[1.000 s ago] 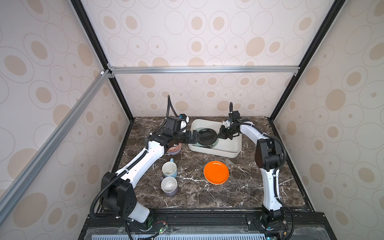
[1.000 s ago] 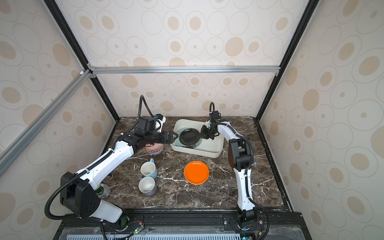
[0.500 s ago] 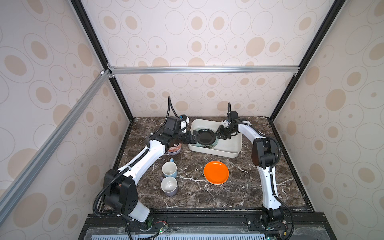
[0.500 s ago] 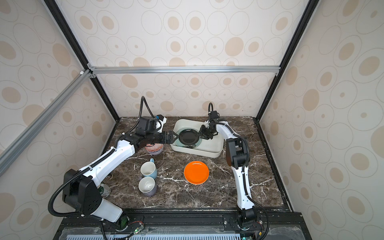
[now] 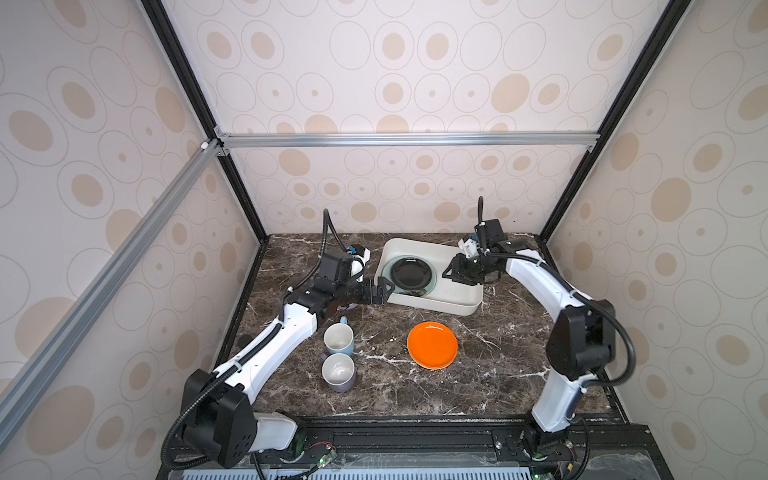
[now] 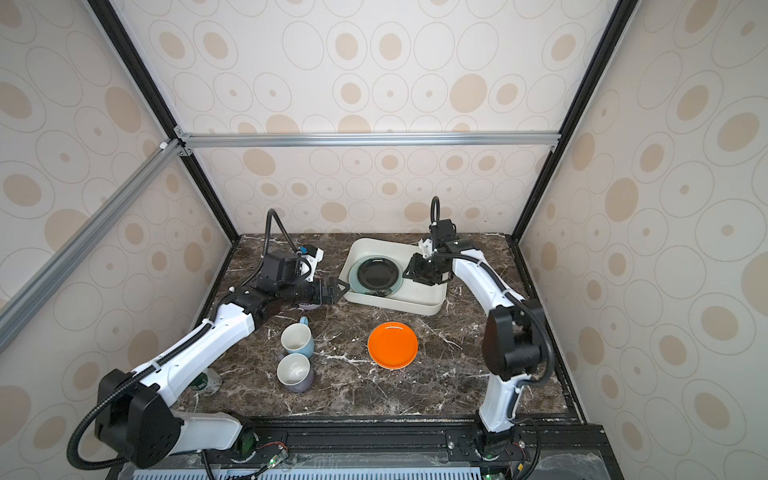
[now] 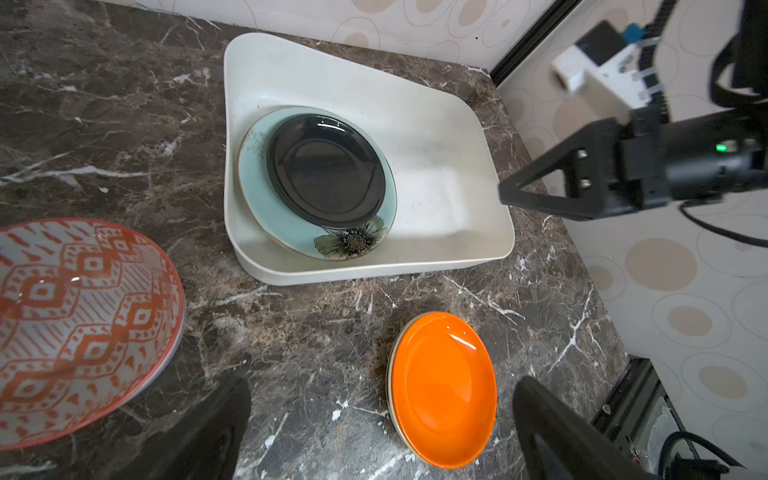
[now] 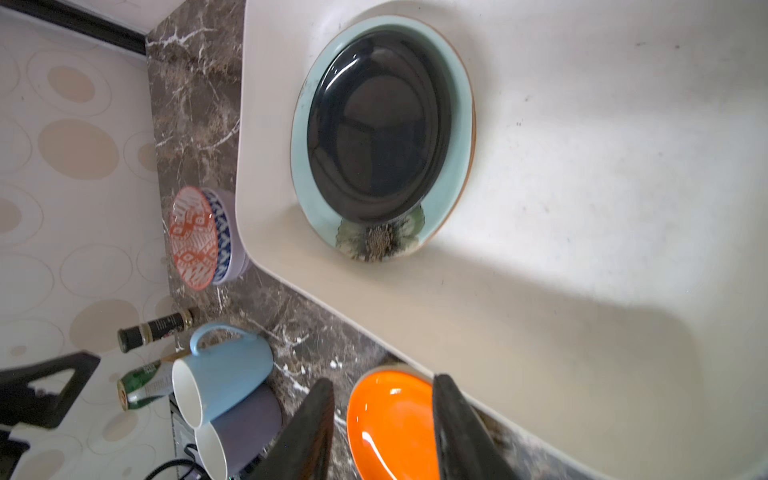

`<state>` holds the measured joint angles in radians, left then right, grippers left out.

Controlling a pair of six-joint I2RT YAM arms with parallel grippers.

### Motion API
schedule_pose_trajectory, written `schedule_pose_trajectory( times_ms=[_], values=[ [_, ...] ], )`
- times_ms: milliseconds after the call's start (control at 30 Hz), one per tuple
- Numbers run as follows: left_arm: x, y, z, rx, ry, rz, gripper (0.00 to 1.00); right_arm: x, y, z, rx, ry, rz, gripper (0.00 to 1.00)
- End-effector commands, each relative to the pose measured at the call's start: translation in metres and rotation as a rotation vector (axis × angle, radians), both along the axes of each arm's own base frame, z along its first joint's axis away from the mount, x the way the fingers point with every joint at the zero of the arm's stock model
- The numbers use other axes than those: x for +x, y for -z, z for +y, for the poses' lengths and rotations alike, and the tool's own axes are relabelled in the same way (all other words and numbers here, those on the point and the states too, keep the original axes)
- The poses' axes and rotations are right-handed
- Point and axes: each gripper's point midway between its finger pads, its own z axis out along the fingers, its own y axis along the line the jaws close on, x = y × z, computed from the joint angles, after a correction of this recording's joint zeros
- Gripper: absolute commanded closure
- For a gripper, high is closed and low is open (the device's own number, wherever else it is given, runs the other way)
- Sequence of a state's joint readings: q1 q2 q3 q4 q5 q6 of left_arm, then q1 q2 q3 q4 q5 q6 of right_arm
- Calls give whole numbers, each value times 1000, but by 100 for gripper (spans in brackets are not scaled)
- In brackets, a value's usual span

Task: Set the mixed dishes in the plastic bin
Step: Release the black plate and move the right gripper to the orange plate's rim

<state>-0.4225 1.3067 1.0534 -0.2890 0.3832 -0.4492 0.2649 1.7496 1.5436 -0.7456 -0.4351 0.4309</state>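
White L arm (image 5: 274, 345) & R arm (image 5: 540, 278) reach inward.
Black L gripper (image 5: 383, 289) jaws wide; black R gripper (image 5: 452, 272) jaws part-open.

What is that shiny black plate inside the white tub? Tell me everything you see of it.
The black plate is small, round and glossy, like glazed ceramic, with a shallow well and a raised rim. It is empty and lies face up, stacked on the larger teal flowered plate at one end of the white tub. Nothing else touches it.
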Motion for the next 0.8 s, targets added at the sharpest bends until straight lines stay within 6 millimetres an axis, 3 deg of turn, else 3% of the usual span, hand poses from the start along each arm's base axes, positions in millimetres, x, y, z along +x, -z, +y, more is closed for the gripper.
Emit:
schedule_pose_trajectory(
  times_ms=[0,167,300,467,767],
  values=[
    [-13,-3,2,-46,-1,-10,1,-55,27,-9,-115,-32,91,59],
    [-38,8,7,-50,5,-4,1,-112,63,-17,-211,-42,159,58],
    [-49,13,9,-45,9,-4,1,-134,85,-19,-265,-47,190,58],
    [-58,18,10,-46,10,-3,1,-143,104,-20,-317,-47,210,58],
    [-63,22,12,-28,11,-1,1,-137,134,-24,-374,-37,246,61]
  ],
)
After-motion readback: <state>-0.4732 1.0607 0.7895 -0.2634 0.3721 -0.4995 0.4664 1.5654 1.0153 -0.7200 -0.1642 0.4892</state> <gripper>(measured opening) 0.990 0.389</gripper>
